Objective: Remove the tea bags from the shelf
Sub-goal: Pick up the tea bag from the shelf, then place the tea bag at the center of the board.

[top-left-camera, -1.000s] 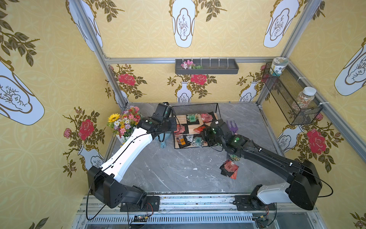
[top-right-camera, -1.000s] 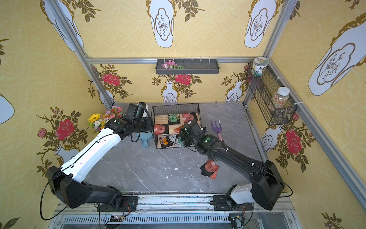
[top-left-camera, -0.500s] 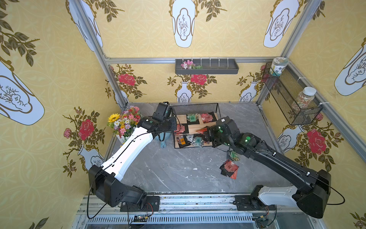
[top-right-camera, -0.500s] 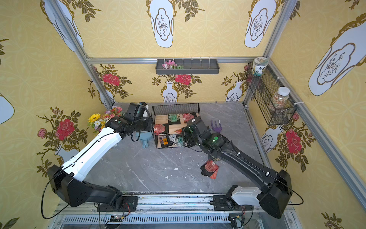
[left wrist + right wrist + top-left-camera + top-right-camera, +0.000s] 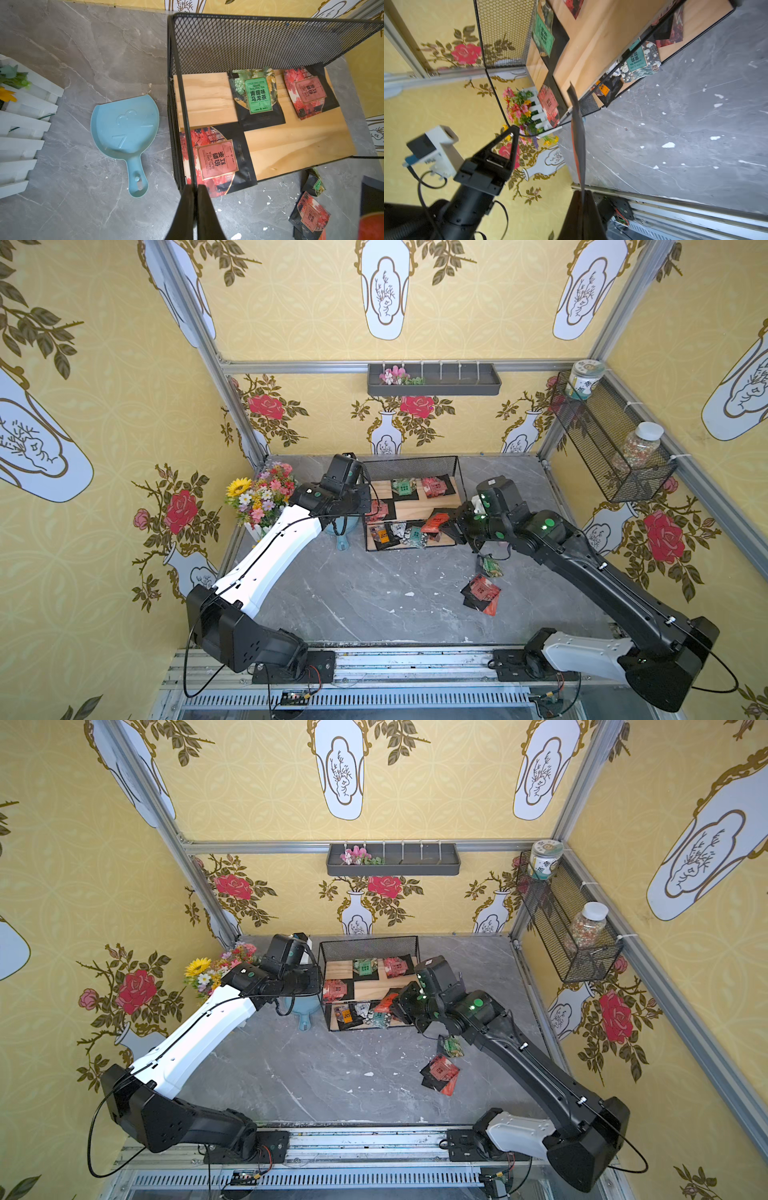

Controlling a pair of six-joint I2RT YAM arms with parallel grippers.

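Observation:
The shelf is a black wire rack with wooden boards at the back of the table, in both top views. My left gripper is shut on the wire rail at its left side. Tea bags lie on the upper board: a green one and two red ones. Several more lie on the lower board. My right gripper is shut on an orange-red tea bag, held edge-on at the shelf's right front. Other tea bags lie on the table.
A blue dustpan lies just left of the shelf. A flower bouquet in a white picket box stands at the far left. A mesh basket with jars hangs on the right wall. A grey tray is on the back wall.
My right gripper has drawn back to the right from the shelf's front with the orange-red tea bag in it, and its arm has risen. The left arm has not moved.

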